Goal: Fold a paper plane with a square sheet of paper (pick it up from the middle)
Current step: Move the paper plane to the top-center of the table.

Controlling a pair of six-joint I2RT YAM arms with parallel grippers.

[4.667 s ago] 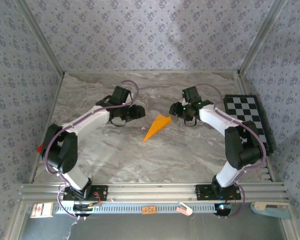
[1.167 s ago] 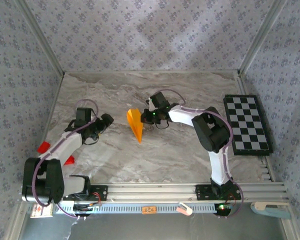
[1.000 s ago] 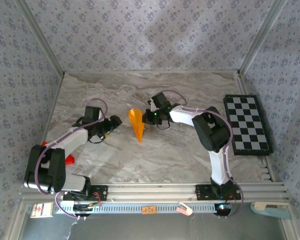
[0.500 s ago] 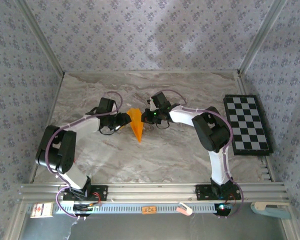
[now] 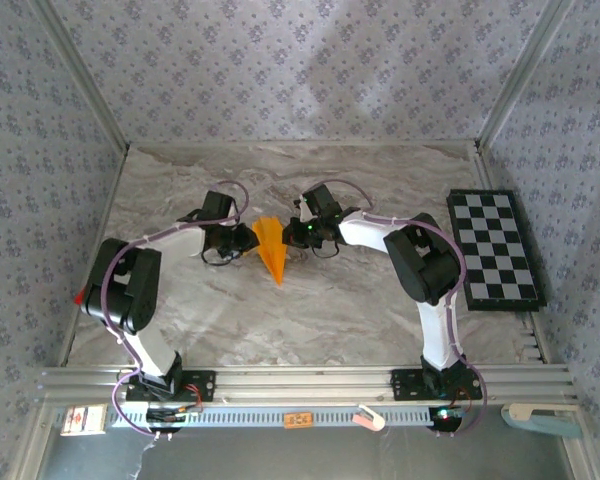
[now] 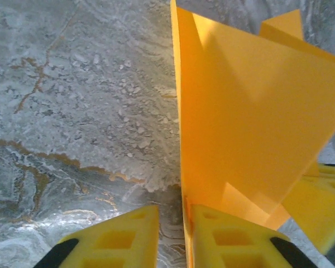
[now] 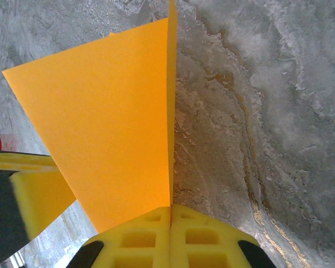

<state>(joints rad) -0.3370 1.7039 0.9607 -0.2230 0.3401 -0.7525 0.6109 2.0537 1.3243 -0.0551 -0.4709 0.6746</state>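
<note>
The paper plane (image 5: 271, 245), a folded orange-yellow wedge, stands on edge above the marble table (image 5: 310, 310) with its point toward the near side. My right gripper (image 5: 292, 236) is shut on its right side; in the right wrist view the pads (image 7: 171, 215) meet on the fold of the paper (image 7: 111, 123). My left gripper (image 5: 248, 240) is at the plane's left side. In the left wrist view its jaws (image 6: 173, 223) straddle the paper's edge (image 6: 251, 111), which lies against the right finger (image 6: 229, 234), with a narrow gap to the left finger (image 6: 117, 240).
A black-and-white checkerboard (image 5: 493, 247) lies at the table's right edge. A small red block (image 5: 80, 296) sits by the left wall, behind the left arm. Patterned walls close in the left, back and right sides.
The left arm swung in from the left to the paper plane, and its jaws narrowed around the paper's edge. The right gripper had closed on the plane and held it in place.
</note>
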